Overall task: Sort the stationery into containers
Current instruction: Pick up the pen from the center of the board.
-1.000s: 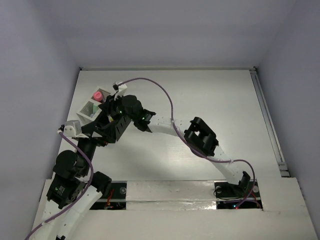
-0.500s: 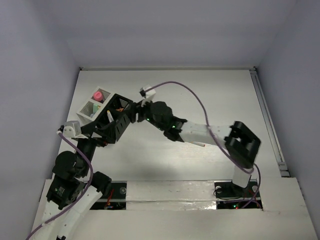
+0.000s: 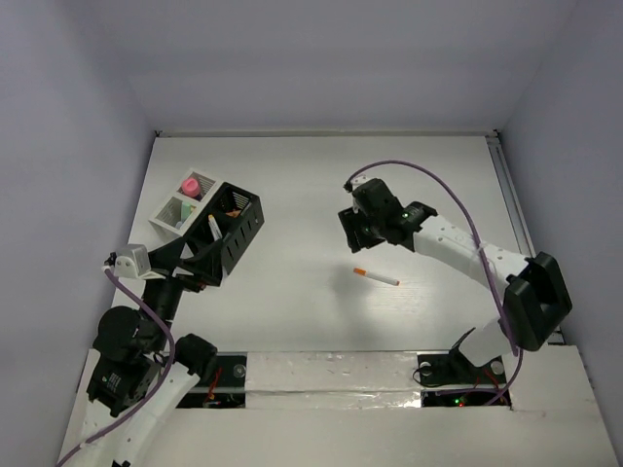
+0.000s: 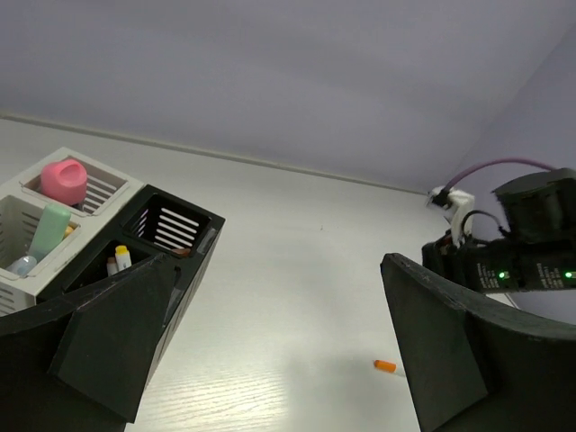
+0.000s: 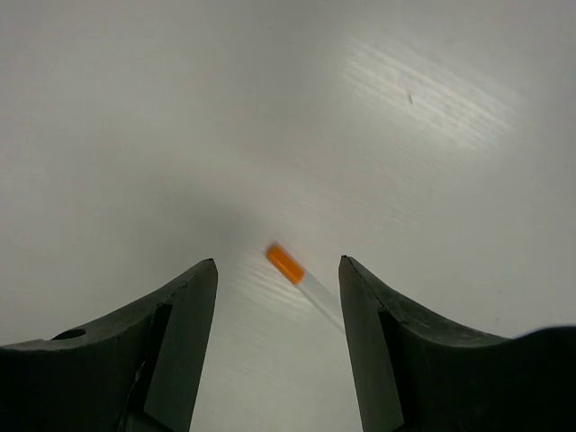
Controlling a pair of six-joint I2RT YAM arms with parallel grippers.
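Over the white pen [image 5: 304, 281], item by item:

- Right pincer [image 3: 352, 232]: jaws spread, nothing held. It hangs above the pen, apart from it, with the orange tip showing in the gap between the fingers.
- White pen: lies flat and alone on the counter [image 3: 292, 170], orange end pointing towards the boxes.
  - Handling, as judged: light, stiff, thin and smooth. It is likely to roll or skid if nudged from one side.
  - Best hold: across the white barrel near mid-length, jaws crosswise to its long axis, closing on both sides at once.
- Black divided box [image 3: 237, 226]: well to the left of the pen. Pens already stand in its compartments.
- White box [image 3: 178, 209]: beyond the black one from the pen, touching it. It holds a thick, rounded pink object [image 3: 191, 184] and a pale green item.
- Left pincer [image 4: 279, 270]: far left of the pen, at the near end of the black box, released and empty.
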